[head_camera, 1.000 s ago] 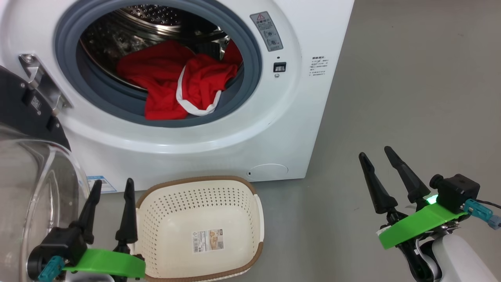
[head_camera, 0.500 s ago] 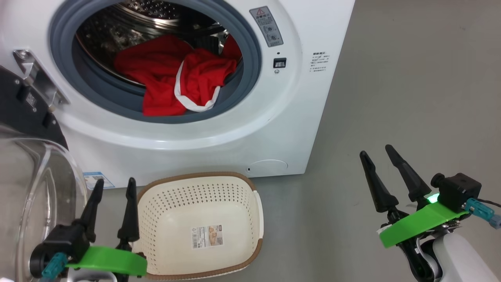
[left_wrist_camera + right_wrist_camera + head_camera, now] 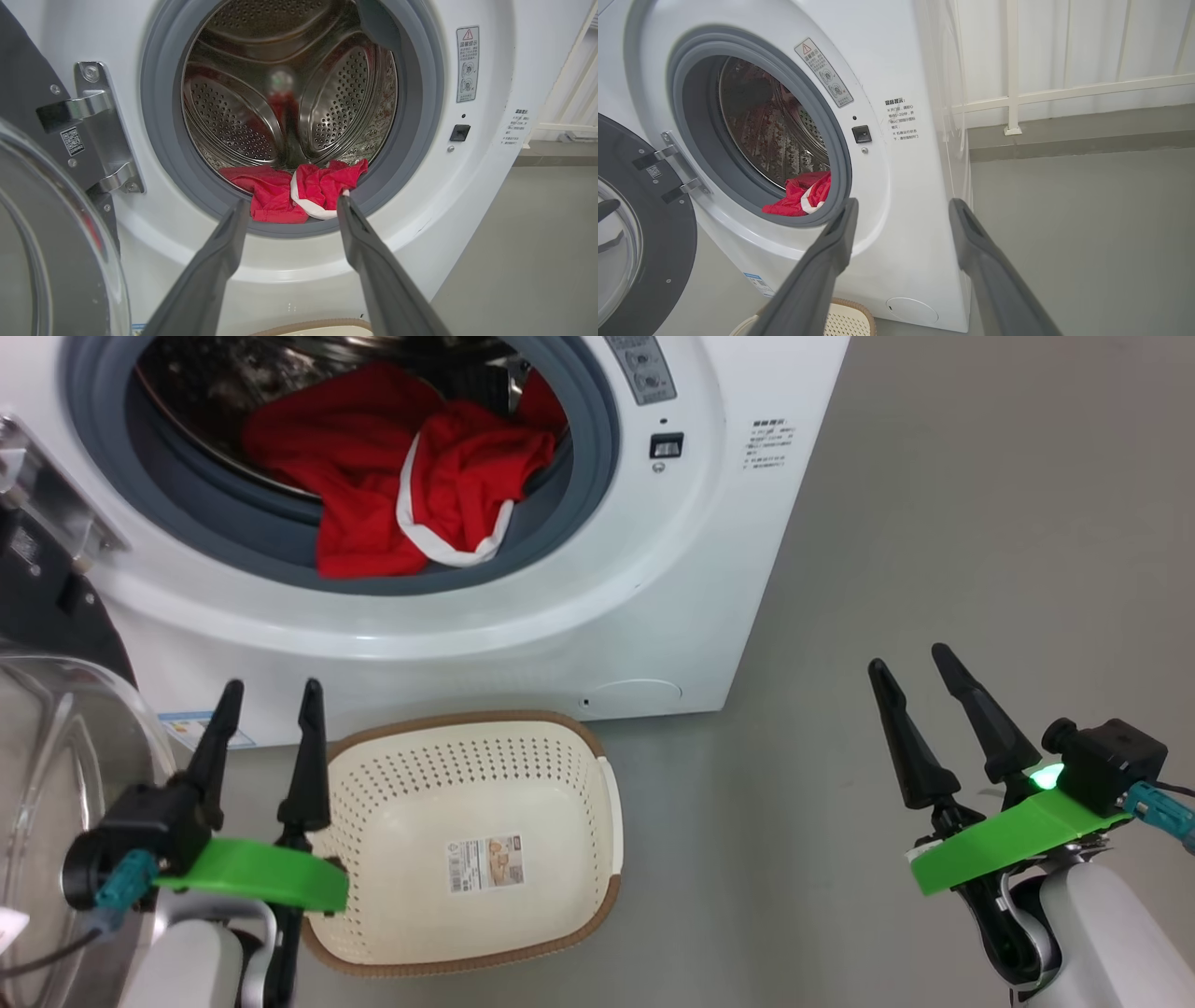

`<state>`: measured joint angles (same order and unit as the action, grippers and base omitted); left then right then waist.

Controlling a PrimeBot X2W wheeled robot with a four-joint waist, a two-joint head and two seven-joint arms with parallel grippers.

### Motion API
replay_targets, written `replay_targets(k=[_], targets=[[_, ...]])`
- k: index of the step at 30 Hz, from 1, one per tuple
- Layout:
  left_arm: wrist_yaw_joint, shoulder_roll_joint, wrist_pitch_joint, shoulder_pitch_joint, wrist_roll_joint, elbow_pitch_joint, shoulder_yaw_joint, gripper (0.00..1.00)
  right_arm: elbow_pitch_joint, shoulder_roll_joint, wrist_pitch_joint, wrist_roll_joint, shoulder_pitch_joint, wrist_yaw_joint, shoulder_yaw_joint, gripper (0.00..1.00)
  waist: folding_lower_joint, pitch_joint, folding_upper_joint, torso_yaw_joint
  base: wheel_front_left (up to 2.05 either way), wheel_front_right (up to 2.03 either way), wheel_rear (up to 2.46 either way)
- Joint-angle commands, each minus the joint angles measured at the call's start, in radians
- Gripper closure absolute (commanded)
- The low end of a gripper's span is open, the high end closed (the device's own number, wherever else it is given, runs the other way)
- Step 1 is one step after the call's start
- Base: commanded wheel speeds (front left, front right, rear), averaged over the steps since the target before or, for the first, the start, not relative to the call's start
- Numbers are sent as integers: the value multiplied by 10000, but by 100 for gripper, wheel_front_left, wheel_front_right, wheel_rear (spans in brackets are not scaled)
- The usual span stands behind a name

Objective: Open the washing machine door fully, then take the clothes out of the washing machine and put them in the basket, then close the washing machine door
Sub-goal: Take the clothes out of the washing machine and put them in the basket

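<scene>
The white washing machine stands with its door swung open to the left, the clear bowl window facing me. Red clothes with a white trim band lie at the drum's front lip, also seen as clothes and clothes. The cream basket sits empty on the floor just below the opening. My left gripper is open beside the basket's left rim, near the door glass. My right gripper is open over bare floor, right of the machine.
Grey floor stretches to the right of the machine. The steel hinge bracket holds the door at the left. A white railing and wall stand behind the machine's right side.
The camera has tilted down, so the machine and basket sit higher in the picture. Both grippers have stayed at about the same height, still open. The clothes have not moved.
</scene>
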<state>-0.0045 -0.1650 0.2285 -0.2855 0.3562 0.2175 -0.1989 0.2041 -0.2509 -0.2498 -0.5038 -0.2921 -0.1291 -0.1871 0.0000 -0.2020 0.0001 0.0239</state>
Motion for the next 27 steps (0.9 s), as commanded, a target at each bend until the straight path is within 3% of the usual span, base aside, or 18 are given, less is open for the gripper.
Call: replay_targets(k=[1,16,27], targets=[[29,-311,-70,-439,-100,-150,300,0,-282,9,-120,29,-205,-16,-149,0,0,-186,-1,66,0,0,0],[-56,-541,-527,-2492,-187,832,168,0,-436,251,-120,146,-563,-16,-54,0,0,-1216,-1,516,0,0,0],[-285,-598,-926,-4407,-22,2384,128,0,-516,403,-120,219,-859,-16,-82,0,0,-2050,-1,832,0,0,0]])
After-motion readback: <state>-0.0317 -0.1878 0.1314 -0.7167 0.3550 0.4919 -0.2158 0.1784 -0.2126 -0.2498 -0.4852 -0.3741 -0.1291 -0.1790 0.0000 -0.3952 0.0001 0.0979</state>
